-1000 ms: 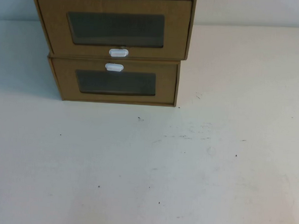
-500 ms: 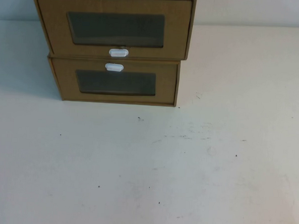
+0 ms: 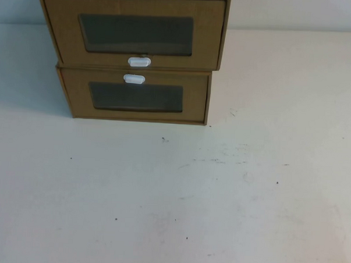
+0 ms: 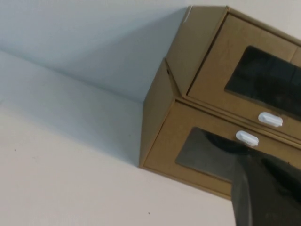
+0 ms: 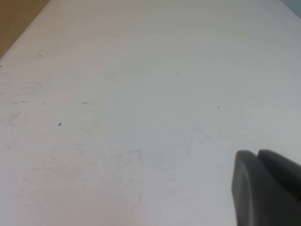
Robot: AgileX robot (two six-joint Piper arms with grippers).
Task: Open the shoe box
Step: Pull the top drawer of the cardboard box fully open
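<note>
- Bench point(image 3: 248, 199): pale and scuffed. The only load is a two-box stack at the far edge, left of centre. Neither arm shows in the high view.
- Upper shoe box point(image 3: 206, 34) sits on the lower shoe box point(image 3: 194, 100), overhanging it a little. Both are brown card with dark window fronts, and both fronts are closed flush. I cannot tell which box is meant.
- Left claw point(image 4: 254, 181): a dark mass low in its wrist view, facing the stack. The lower box's front is near ahead of it, with no contact. Whether it is spread or pressed together cannot be told.
- Right claw point(image 5: 257, 160): pressed together and holding nothing, over bare bench. It is well apart from the stack, and only a brown corner shows at the edge of its view.
- Upper tab point(image 3: 139, 62) and lower tab point(image 3: 134, 79): small white pulls close together, one at the bottom edge of the upper front, the other at the top edge of the lower.
- Judgement: the step in hand is the approach. The left claw looks better placed.
  - Pinch one tab only and stay clear of its neighbour.
  - Draw straight out toward the robot.
  - A skewed pull could drag or topple the stack, so steadying the box with the right arm may help.
</note>
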